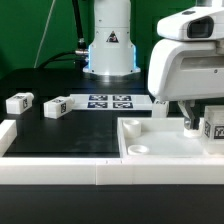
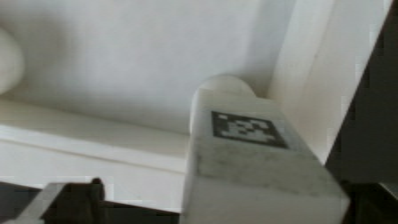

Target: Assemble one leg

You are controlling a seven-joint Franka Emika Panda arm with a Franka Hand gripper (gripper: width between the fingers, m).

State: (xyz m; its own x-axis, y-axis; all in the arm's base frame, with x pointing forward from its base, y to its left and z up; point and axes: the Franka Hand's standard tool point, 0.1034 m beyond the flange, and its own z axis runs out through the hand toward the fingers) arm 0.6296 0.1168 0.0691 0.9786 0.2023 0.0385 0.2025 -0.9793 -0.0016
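My gripper hangs over the near right corner of the large white tray-like piece. In the wrist view a white leg with a square tag stands between my gripper's fingers, its end against the tray's inner wall. One dark finger stands clearly apart from the leg; the other is close beside it. The jaws look open around the leg. The same leg shows at the exterior view's right edge. Two more legs lie on the black mat at the left.
The marker board lies at the back middle, before the arm's base. A white rail runs along the table's front, with a short wall at the left. The tray has two round raised rings along its left side.
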